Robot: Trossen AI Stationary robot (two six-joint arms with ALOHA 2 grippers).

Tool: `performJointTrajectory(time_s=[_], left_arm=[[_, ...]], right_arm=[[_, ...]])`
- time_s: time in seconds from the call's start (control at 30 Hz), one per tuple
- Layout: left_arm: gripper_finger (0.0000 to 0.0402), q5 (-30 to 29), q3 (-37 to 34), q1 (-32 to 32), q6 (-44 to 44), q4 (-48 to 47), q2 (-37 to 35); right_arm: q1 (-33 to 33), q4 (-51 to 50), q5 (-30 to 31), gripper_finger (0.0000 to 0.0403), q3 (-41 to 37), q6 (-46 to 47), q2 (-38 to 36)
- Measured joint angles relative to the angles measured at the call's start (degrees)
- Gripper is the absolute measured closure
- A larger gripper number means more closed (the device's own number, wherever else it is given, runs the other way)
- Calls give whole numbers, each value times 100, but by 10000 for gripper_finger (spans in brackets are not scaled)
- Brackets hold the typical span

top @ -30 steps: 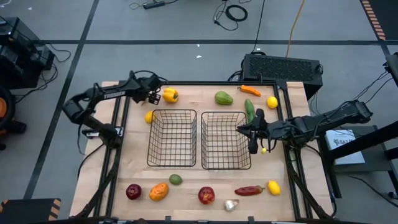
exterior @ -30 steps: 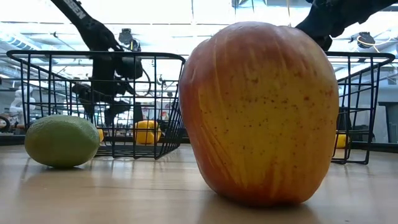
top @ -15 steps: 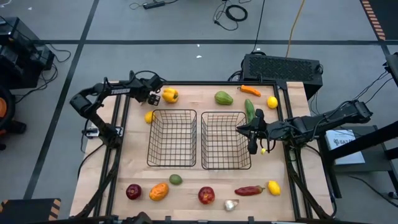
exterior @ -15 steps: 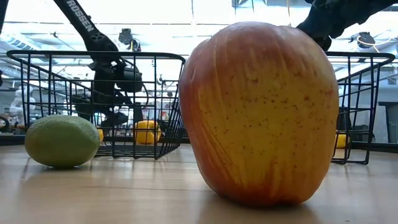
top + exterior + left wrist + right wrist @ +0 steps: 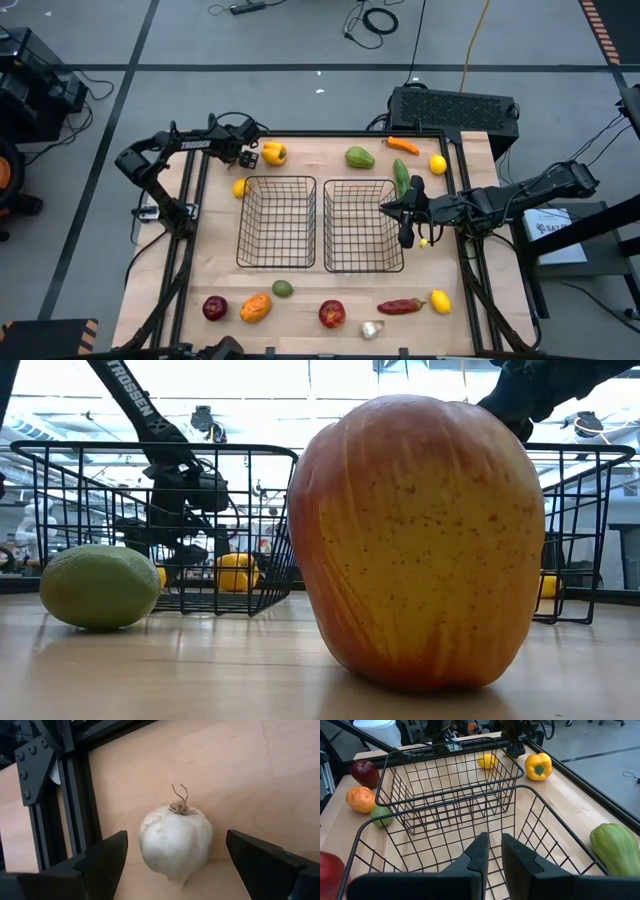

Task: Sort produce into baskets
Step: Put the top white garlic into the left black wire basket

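Now at the pick step, nothing sorted yet: left basket and right basket both hold nothing.

Far left, back corner of tabletop: left claw wide, straddling garlic without touching. Garlic sitting on the wood just beside the black frame rail, stem tuft up. Yellow pepper just beside the claw, lemon near the left basket's back corner.

Next move, by judgement: drop a little lower, centre on the bulb, close gently, lift, carry over a basket. Rail close on one side, so not much room for that finger.

Materials: garlic white, papery-looking, lumpy round with a dry curled stem; likely light and prone to roll or slip. Baskets of thin black wire grid, rectangular, open mesh. Tabletop pale smooth wood.

Along the front row: dark red apple, orange fruit, lime, second apple, front garlic, wrinkled red chilli.

Back right: glossy green squash, long cucumber.

Right: right claw narrow, nearly closed, holding nothing, hanging over the right basket's outer edge, waiting.
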Motion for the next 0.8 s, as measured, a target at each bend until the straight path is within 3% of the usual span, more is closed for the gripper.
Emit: performJointTrajectory(time_s=[0.4, 0.8], left_arm=[[132, 50, 0, 76, -82, 50, 0], [160, 48, 0, 74, 68, -118, -2]], right_arm=[[-2, 0, -5, 360, 0, 9, 0], [-1, 0, -4, 360, 0, -2, 0]])
